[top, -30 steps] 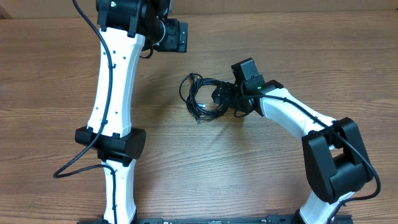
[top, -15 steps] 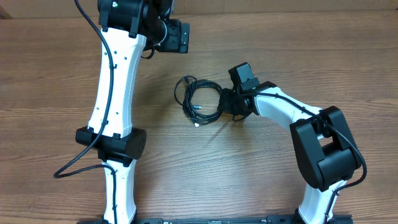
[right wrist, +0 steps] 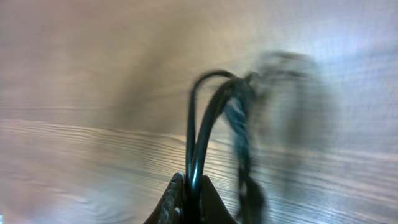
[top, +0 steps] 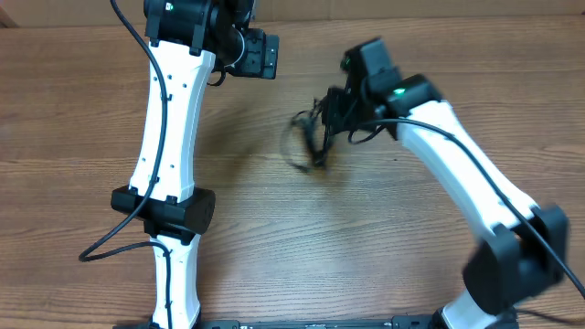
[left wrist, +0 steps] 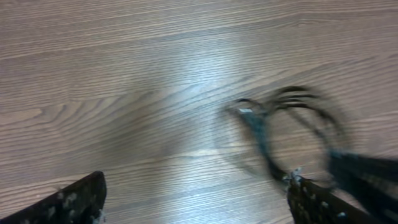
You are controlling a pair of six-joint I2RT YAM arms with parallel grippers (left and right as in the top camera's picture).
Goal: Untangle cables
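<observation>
**Now: right pincer clenching the one cable bundle, left pincer standing released**

Two arms are working over the wooden counter (top: 366, 238), and each is carrying one pincer. Between them one small bundle of cables (top: 311, 139) is showing. It is too smeared in all three views to count how many cords are making it up.

The right pincer (top: 335, 108) is reaching in from the right side and is clenching tight on the cables. In the right wrist view two or three black strands (right wrist: 202, 130) are rising out of the narrow slot where the pincer (right wrist: 191, 200) is pinching them. The rest of the bundle is hanging beside those strands as a dark blur. From overhead the loops are dangling to the left of that pincer, with a soft shadow lying on the wood just beneath them. Whether any loop is touching the counter cannot be told.

The left pincer (top: 260, 53) is hovering near the far edge of the counter, apart from the bundle, and it is grasping nothing. In the left wrist view its two fingers (left wrist: 78, 200) are standing wide at the lower corners. The blurred cable loops (left wrist: 280, 134) are showing ahead, toward the right finger.
</observation>
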